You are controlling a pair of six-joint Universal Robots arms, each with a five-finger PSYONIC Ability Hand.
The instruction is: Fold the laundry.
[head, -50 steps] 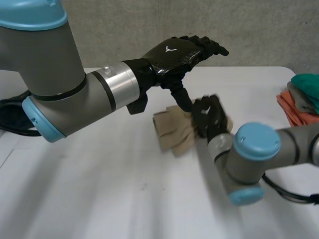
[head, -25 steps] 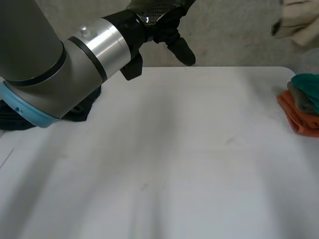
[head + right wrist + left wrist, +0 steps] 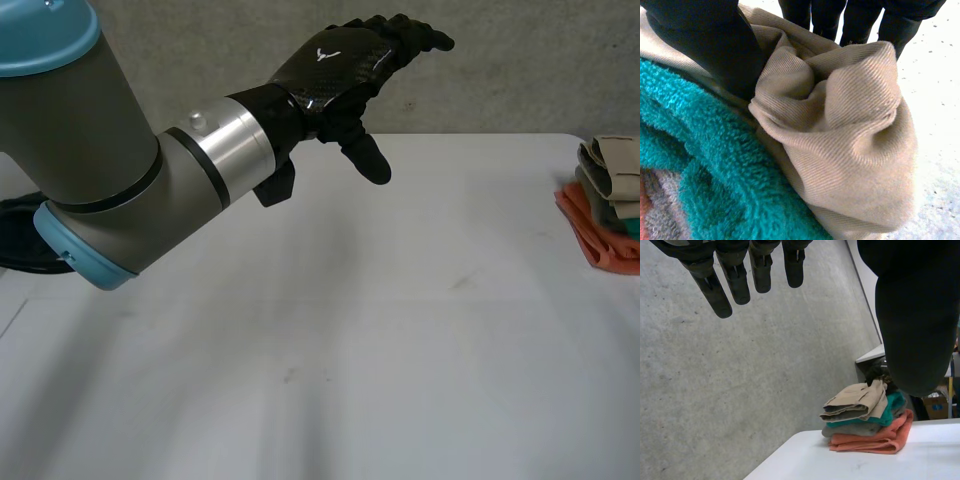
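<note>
The folded beige cloth (image 3: 850, 135) lies on top of a teal towel (image 3: 700, 165), and my right hand (image 3: 705, 40) is shut on it, thumb on one side and fingers (image 3: 860, 20) on the other. In the head view the beige cloth (image 3: 615, 165) tops the laundry stack (image 3: 595, 235) at the table's right edge. My left hand (image 3: 340, 70) hangs open above the table's far side, fingers straight and holding nothing. In the left wrist view, past its straight fingers (image 3: 735, 275), stands the same stack: beige cloth (image 3: 855, 402), teal towel (image 3: 892, 407), grey piece (image 3: 852, 430), orange piece (image 3: 875, 442).
The white table (image 3: 330, 330) stretches bare across the middle and front. A grey concrete wall (image 3: 520, 70) runs behind it. My left arm (image 3: 120, 190) reaches in over the table's left part.
The beige cloth has gone from the middle of the table, held in my right hand, over to the top of the stack at the right edge. My left hand is near where it was.
</note>
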